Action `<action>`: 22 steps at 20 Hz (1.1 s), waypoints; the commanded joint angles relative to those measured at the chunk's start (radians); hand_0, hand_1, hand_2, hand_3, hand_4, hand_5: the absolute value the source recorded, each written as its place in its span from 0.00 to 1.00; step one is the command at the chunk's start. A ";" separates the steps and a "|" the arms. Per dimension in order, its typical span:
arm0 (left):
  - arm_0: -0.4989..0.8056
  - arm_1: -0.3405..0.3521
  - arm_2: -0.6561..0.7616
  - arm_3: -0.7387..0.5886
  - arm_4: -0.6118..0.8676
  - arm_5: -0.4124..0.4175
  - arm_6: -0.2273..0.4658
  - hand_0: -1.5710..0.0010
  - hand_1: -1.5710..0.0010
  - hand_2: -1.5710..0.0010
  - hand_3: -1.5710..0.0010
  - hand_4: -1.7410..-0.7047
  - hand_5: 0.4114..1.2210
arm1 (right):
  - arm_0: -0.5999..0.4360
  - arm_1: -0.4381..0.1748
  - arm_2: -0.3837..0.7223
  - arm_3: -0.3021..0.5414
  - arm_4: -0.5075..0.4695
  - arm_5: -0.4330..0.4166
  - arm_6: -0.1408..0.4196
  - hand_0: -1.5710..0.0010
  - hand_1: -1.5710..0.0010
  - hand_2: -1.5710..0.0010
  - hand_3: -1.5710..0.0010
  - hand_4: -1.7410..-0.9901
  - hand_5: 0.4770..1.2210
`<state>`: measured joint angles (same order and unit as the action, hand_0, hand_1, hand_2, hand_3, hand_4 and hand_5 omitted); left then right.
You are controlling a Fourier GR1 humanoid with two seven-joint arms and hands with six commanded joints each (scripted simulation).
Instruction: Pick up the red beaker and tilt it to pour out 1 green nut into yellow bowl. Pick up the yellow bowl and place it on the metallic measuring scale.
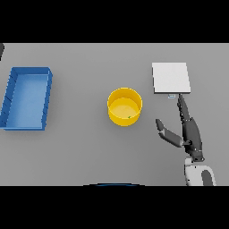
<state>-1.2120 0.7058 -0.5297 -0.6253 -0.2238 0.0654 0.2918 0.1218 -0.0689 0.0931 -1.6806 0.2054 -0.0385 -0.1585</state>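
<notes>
A small green nut (129,117) already lies in the yellow bowl (125,106), left of the right hand (188,129), whose fingers are straight and empty. The scale (171,78) just beyond its fingertips awaits the bowl.

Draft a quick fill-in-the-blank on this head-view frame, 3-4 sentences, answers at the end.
1. The yellow bowl stands on the ____, not on the measuring scale.
2. The small speck inside the bowl, the nut, is ____ in colour.
3. The right hand, fingers straight, lies to the right of the bowl and in front of the scale, nearer the ____.
4. The blue tray lies at the table's ____ side.

Answers: table; green; scale; left
</notes>
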 commanded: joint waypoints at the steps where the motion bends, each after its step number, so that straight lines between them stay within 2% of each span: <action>1: 0.052 0.010 0.015 -0.050 0.033 0.044 0.039 0.00 0.00 0.00 0.08 0.00 1.00 | 0.005 0.002 0.010 0.004 0.011 0.002 0.001 1.00 1.00 1.00 1.00 0.70 0.17; 4: 0.239 0.058 0.039 -0.220 0.126 0.161 0.151 0.00 0.00 0.00 0.07 0.00 1.00 | -0.008 -0.025 0.002 -0.002 0.016 0.007 0.014 1.00 1.00 1.00 1.00 0.71 0.21; 7: 0.393 0.101 0.040 -0.381 0.180 0.268 0.257 0.00 0.00 0.00 0.08 0.00 1.00 | -0.006 -0.019 0.015 0.016 0.032 0.008 0.016 1.00 1.00 1.00 1.00 0.71 0.24; 11: 0.558 0.137 0.020 -0.530 0.231 0.366 0.309 0.00 0.00 0.00 0.08 0.00 1.00 | -0.005 -0.016 0.015 0.006 0.028 0.005 0.008 1.00 1.00 1.00 1.00 0.70 0.25; 13: 0.594 0.131 0.005 -0.532 0.260 0.401 0.317 0.00 0.00 0.00 0.06 0.00 1.00 | -0.020 -0.021 0.012 0.015 0.031 0.005 0.021 1.00 1.00 1.00 1.00 0.70 0.25; 15: 0.620 0.122 -0.013 -0.537 0.270 0.437 0.317 0.00 0.00 0.00 0.04 0.00 1.00 | -0.001 -0.018 0.019 0.012 0.030 0.010 -0.003 1.00 1.00 1.00 1.00 0.70 0.25; 18: 0.639 0.131 -0.043 -0.539 0.296 0.467 0.318 0.00 0.00 0.00 0.02 0.00 0.87 | 0.015 -0.018 0.021 0.002 0.045 -0.003 -0.004 1.00 1.00 1.00 1.00 0.71 0.25; 20: 0.635 0.143 -0.080 -0.522 0.320 0.472 0.318 0.00 0.00 0.00 0.01 0.00 0.69 | 0.020 -0.016 0.023 -0.016 0.038 0.000 -0.012 1.00 1.00 1.00 1.00 0.71 0.25; 21: 0.637 0.150 -0.111 -0.533 0.324 0.470 0.317 0.00 0.00 0.00 0.01 0.07 0.61 | 0.002 -0.015 0.021 -0.005 0.041 -0.004 0.000 1.00 1.00 1.00 1.00 0.72 0.26; 22: 0.631 0.161 -0.134 -0.532 0.343 0.446 0.318 0.00 0.00 0.00 0.04 0.20 0.56 | 0.012 -0.019 0.019 -0.001 0.041 -0.001 0.004 1.00 1.00 1.00 1.00 0.72 0.25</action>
<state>-0.5805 0.8666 -0.6632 -1.1568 0.1205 0.5139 0.6090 0.1340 -0.0884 0.1121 -1.6811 0.2462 -0.0397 -0.1539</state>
